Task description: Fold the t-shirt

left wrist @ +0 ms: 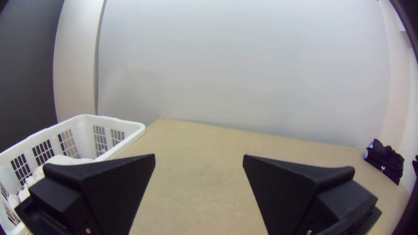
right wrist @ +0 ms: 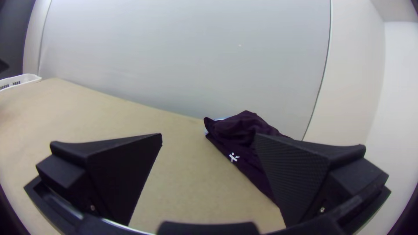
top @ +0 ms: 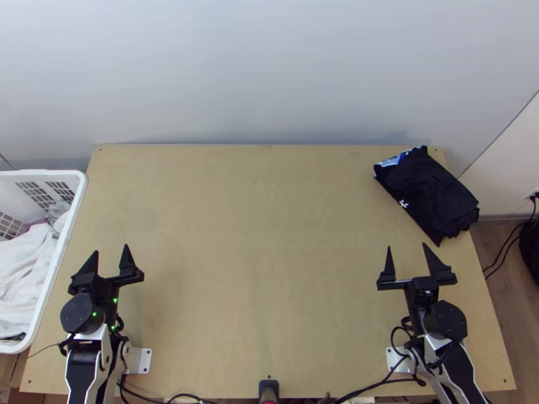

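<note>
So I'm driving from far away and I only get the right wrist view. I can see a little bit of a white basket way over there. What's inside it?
Observer: White cloth, lying bunched in the basket.
Operator: Cool! Is the other gripper open or shut?
Observer: The left gripper is open, its two fingers well apart.
Operator: And the black cloth? One end hides behind my finger. Is it all on the table?
Observer: Not quite, I think. In the top view, it seems to stick out a little past the table's right-hand edge.
</note>
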You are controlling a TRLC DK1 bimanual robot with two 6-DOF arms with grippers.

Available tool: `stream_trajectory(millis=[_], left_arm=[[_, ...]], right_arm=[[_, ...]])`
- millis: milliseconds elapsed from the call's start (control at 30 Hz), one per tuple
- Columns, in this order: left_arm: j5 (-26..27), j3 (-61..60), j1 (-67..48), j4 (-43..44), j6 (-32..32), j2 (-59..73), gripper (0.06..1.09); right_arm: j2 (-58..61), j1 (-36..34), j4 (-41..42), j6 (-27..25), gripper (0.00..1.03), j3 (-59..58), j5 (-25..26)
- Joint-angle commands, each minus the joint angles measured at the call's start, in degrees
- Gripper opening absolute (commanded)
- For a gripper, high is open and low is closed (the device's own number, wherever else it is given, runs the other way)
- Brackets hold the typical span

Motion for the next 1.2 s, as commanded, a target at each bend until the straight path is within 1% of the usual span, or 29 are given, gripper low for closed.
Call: stream_trajectory(millis=[0,367,400,433,467,600,633,667,700,833,867,933,1000,1033,1067,1100,1133,1167], left_arm=[[0.0,0.0,0.0,0.0,0.0,0.0,1.04],[0.0,0.0,0.0,0.0,0.0,0.0,1.04],[0.0,0.0,0.0,0.0,0.0,0.0,1.04],[0.0,0.0,0.0,0.0,0.0,0.0,1.04],[0.0,0.0,0.0,0.0,0.0,0.0,1.04],[0.0,0.0,0.0,0.0,0.0,0.0,1.04],[0.0,0.0,0.0,0.0,0.0,0.0,1.04],[0.0,0.0,0.0,0.0,0.0,0.0,1.04],[0.0,0.0,0.0,0.0,0.0,0.0,1.04],[0.0,0.0,0.0,0.0,0.0,0.0,1.04],[-0.1,0.0,-0.1,0.0,0.0,-0.1,1.04],[-1.0,0.0,0.3,0.1,1.2,-0.1,1.04],[-4.4,-0.1,2.0,0.5,3.8,-0.1,1.04],[-4.8,-0.1,3.6,0.6,3.7,-0.1,1.04],[-4.8,-0.1,4.9,0.6,3.7,-0.1,1.04],[-5.0,-0.1,5.5,0.6,3.9,0.2,1.04],[-5.0,-0.2,5.8,0.6,3.8,0.1,1.04],[-4.8,-0.2,5.1,1.2,3.9,-0.1,1.04]], right_arm=[[0.0,0.0,0.0,0.0,0.98,0.0,0.0],[0.0,0.1,0.0,0.2,0.99,0.0,0.0],[0.0,0.3,0.0,2.1,0.99,0.0,0.0],[0.0,0.8,0.0,6.0,0.99,0.0,0.0],[0.1,0.8,-0.1,8.5,0.99,0.0,0.0],[0.0,0.6,-1.0,9.0,0.99,0.1,0.0],[0.0,0.8,-0.9,10.3,0.99,0.1,-0.1],[0.0,1.4,-0.8,12.9,0.99,0.1,0.0],[0.0,1.7,-0.8,13.7,0.99,0.1,0.0],[0.0,1.9,0.1,13.9,0.98,0.0,0.3],[-0.1,1.8,1.5,12.8,0.98,-0.2,1.3],[-0.1,2.4,6.5,5.1,0.99,-0.2,5.9],[-0.1,2.8,13.1,-6.1,0.99,-0.9,8.6],[-0.1,2.8,16.6,-12.0,0.98,-1.3,8.6],[-0.1,3.3,17.8,-16.7,0.98,-1.4,8.5],[-0.1,4.5,18.6,-19.8,0.98,-1.2,8.6],[-0.1,5.5,19.1,-21.8,0.98,-0.6,8.8],[-0.1,5.9,18.8,-22.6,0.98,0.4,9.0]])
